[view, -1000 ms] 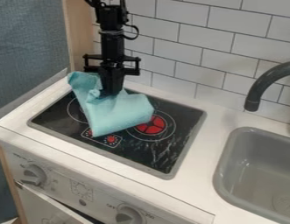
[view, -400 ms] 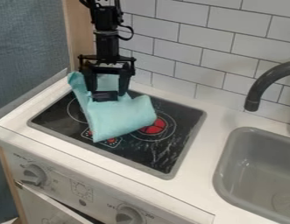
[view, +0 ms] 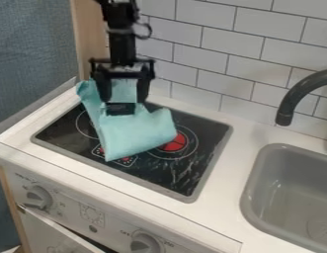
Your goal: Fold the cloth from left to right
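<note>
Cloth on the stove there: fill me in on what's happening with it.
A black robot gripper hangs with its fingers apart over the upper part of the light-blue cloth. The cloth lies rumpled on the toy stove's black cooktop, partly covering a red burner ring. The left-to-right fold does not look neatly finished.

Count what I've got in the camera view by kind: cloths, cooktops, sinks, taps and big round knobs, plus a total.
Cloth: 1
Cooktop: 1
Sink: 1
Tap: 1
Big round knobs: 2
Total: 6
</note>
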Robot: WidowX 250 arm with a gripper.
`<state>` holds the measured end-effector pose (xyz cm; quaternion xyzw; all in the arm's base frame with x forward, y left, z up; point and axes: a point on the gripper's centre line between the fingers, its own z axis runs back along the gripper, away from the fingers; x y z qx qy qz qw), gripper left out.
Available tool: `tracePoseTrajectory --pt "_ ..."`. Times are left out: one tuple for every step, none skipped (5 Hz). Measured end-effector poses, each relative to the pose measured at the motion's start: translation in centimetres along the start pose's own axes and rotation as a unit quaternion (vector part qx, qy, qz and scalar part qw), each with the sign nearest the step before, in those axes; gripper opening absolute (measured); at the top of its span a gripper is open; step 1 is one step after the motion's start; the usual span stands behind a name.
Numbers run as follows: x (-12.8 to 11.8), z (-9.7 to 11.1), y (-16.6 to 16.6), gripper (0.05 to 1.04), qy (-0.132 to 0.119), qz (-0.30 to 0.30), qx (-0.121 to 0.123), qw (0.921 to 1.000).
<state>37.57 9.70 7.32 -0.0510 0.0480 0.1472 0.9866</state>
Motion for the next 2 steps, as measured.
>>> tracePoseTrajectory --pt "-0.4 3.3 -0.4 0.998 -0.033 -0.008 -0.022 0.9992" --pt "-0.5 4.3 0.2 0.998 -0.046 -0.009 -0.027 0.9985"
